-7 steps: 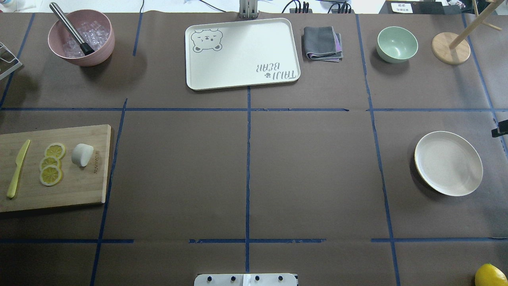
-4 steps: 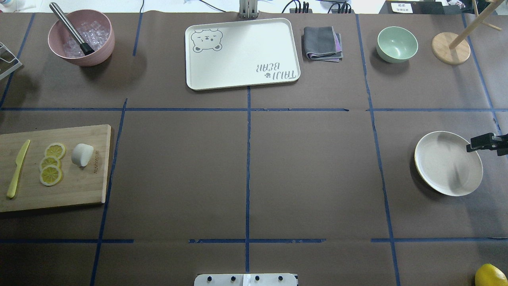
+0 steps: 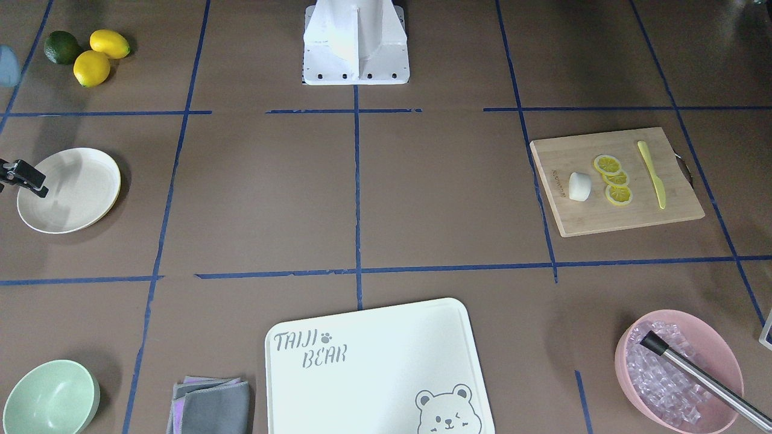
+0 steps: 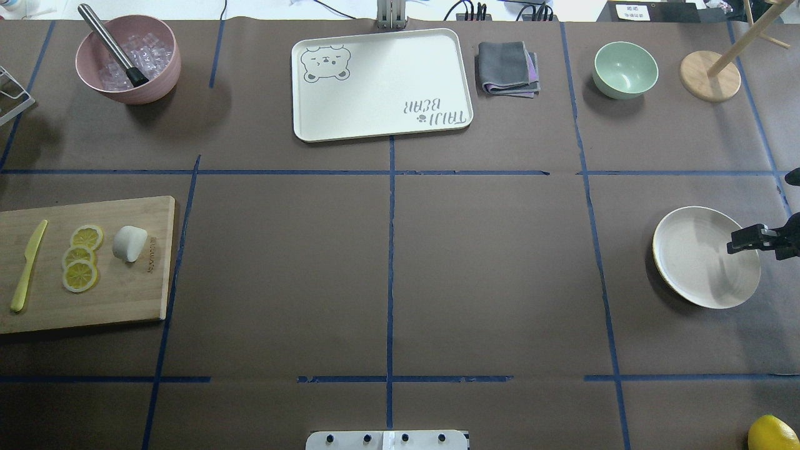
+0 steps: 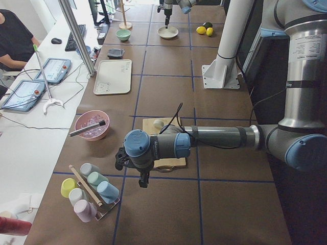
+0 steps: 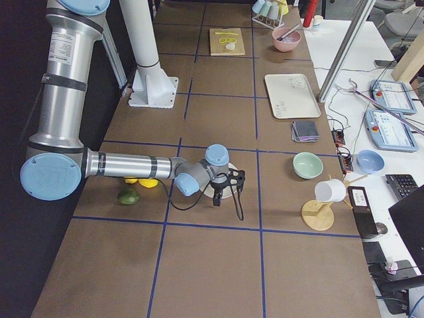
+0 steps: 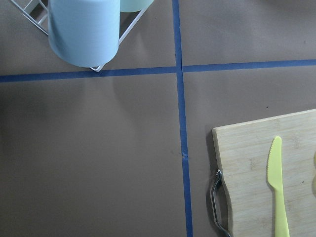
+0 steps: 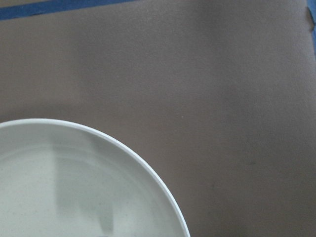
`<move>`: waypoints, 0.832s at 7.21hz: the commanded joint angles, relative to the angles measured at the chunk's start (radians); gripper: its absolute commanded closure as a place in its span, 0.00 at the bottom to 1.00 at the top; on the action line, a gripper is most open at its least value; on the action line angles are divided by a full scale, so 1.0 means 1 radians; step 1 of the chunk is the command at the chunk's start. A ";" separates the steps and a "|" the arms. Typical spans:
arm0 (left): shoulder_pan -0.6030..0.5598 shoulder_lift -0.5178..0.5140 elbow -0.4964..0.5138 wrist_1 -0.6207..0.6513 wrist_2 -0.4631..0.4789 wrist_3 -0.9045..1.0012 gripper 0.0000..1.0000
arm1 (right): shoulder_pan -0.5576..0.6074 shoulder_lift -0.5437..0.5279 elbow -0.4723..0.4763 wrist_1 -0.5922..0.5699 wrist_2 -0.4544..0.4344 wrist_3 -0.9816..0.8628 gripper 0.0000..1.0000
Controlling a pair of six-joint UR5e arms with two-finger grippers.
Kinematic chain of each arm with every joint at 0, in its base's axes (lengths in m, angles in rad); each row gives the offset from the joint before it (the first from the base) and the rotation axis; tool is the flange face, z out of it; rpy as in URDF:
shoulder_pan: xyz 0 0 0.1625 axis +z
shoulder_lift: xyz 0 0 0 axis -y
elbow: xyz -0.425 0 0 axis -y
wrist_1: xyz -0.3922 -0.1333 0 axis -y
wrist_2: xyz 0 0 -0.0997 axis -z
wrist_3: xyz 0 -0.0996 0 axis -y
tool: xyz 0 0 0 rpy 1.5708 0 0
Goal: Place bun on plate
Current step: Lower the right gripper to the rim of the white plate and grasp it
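The bun (image 4: 129, 242), a small white lump, lies on a wooden cutting board (image 4: 125, 294) at the table's left, beside lemon slices (image 4: 80, 257). It also shows in the front view as the bun (image 3: 579, 186). The cream plate (image 4: 694, 269) sits far right with nothing on it. My right gripper (image 4: 762, 212) hovers over the plate's right rim and looks open; one black finger (image 3: 24, 175) reaches over the plate (image 3: 72, 199). The right wrist view shows only the plate rim (image 8: 148, 173). My left gripper (image 5: 142, 179) hangs left of the board, by the cup rack; it is open.
A yellow knife (image 4: 28, 265) lies on the board. Along the far edge stand a pink bowl of ice (image 4: 128, 59), a bear-printed tray (image 4: 381, 84), a folded cloth (image 4: 507, 69), a green bowl (image 4: 625, 69) and a mug tree (image 4: 709, 75). A lemon (image 4: 772, 432) sits near right.
My right gripper has come in from the right edge and now reaches over the plate's right rim. The bun and the plate have not moved.
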 commanded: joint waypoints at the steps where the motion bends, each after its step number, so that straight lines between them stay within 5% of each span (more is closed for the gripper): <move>1: 0.000 -0.001 -0.001 0.000 0.000 0.000 0.00 | -0.001 0.000 -0.006 0.001 0.001 0.000 0.21; 3: 0.000 -0.002 -0.002 0.000 0.000 0.000 0.00 | -0.001 -0.002 -0.006 0.001 0.001 -0.008 0.79; 4: 0.000 -0.002 -0.002 0.000 0.000 0.000 0.00 | -0.001 -0.002 0.000 0.001 0.001 -0.008 0.96; 6: 0.001 -0.004 -0.002 0.000 0.000 0.000 0.00 | 0.001 0.008 0.006 -0.002 0.007 0.003 1.00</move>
